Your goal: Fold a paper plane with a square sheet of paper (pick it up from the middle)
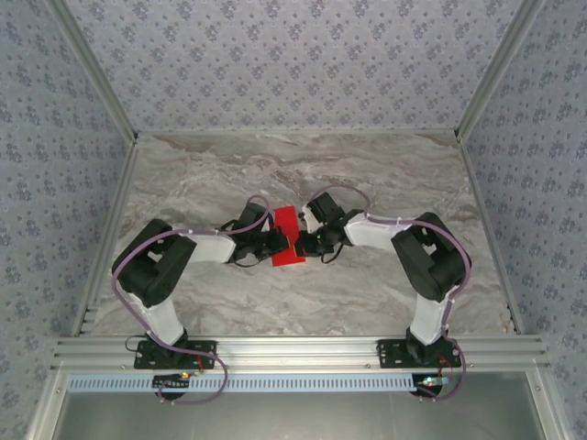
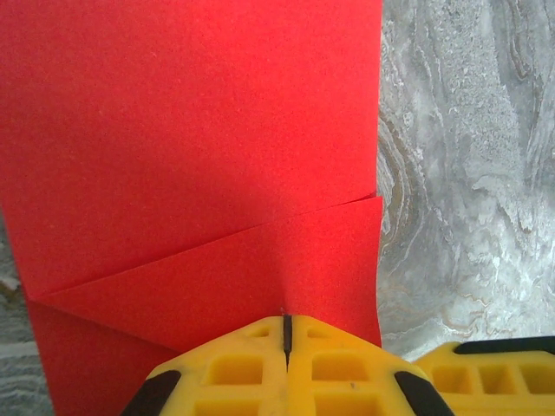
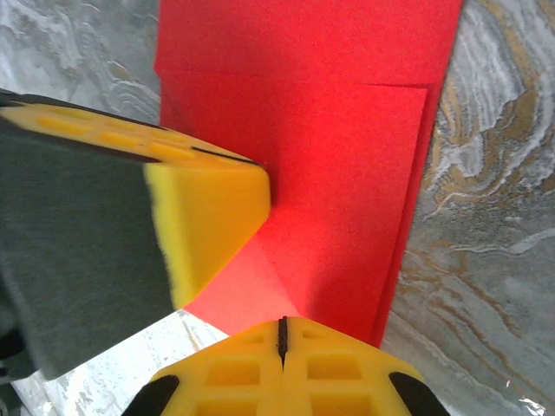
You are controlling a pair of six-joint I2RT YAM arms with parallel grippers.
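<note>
- The square sheet of paper (image 2: 191, 130) is bright red. It lies flat in the middle of the grey marble table (image 2: 468, 173), between the two arms. It is already partly folded.
- A folded corner (image 2: 260, 269) makes a slanted line across the sheet, so I think the job is at an early fold. It does not look like a plane yet.
- The left gripper (image 2: 286, 334) has its yellow fingers pressed together. Its tip sits on the red paper, right at the folded corner.
- The right gripper (image 3: 282, 334) is pressed together too. Its tip sits on the paper, just beside the left one.
- I cannot tell if any paper is caught between the fingers. They look like they are pushing down on it.
- To do this step well, I think one tip should hold the sheet down while the other rubs along the fold line.
- Push gently and go slowly. Thin paper slides on a smooth table and can crumple.
- The edges should line up before the fold is pressed hard.
- I see no words, labels or brand names on the paper, the fingers or the table.
</note>
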